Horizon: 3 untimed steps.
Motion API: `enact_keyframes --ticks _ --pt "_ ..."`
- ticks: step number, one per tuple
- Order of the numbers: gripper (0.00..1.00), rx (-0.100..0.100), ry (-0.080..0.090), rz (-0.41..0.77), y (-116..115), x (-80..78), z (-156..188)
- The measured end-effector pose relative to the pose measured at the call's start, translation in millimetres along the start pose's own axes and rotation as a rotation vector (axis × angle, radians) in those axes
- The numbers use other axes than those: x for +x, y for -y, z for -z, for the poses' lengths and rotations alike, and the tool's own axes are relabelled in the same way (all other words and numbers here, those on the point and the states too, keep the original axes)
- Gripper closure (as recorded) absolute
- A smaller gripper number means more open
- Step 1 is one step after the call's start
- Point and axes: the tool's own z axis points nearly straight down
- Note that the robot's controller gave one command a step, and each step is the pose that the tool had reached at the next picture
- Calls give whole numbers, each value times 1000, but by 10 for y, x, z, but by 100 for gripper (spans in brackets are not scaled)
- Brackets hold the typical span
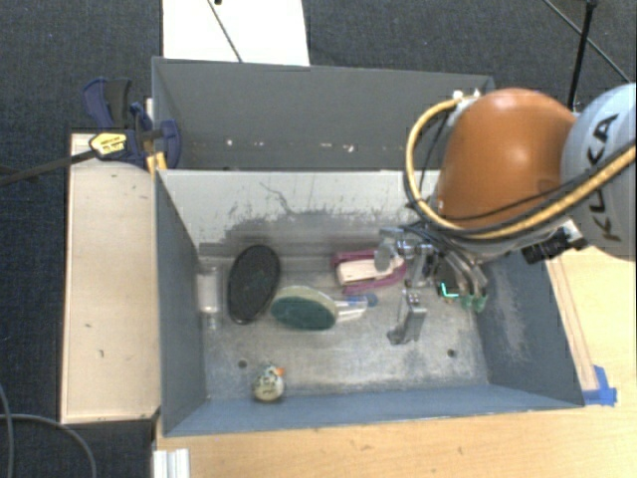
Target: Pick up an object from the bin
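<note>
Gripper (405,322) is hanging low just right of the pink case (356,267), carrying nothing visible; clenched or released, one cannot tell. Approach step is seemingly running. Next move is calling for shifting left over the case, or the green brush (305,312) lying below-left of it.

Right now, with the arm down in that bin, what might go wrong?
1. The gripper hangs low over bare bin floor, right of the green brush; a grab there would likely catch nothing.
2. The pink thing lies close by the wrist; a sideways move could knock it.
3. Brush and black oval lie close together, so lifting one might drag the other.
</note>
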Motion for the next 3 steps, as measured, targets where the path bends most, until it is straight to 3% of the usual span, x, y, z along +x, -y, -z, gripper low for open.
enact_keyframes --ticks 1,2,3 --pt "0 -1 2 120 -523 -666 -1790" --pt "100 -1 5 114 -512 -673 -1753" --pt "100 -1 15 130 -356 -482 -282"
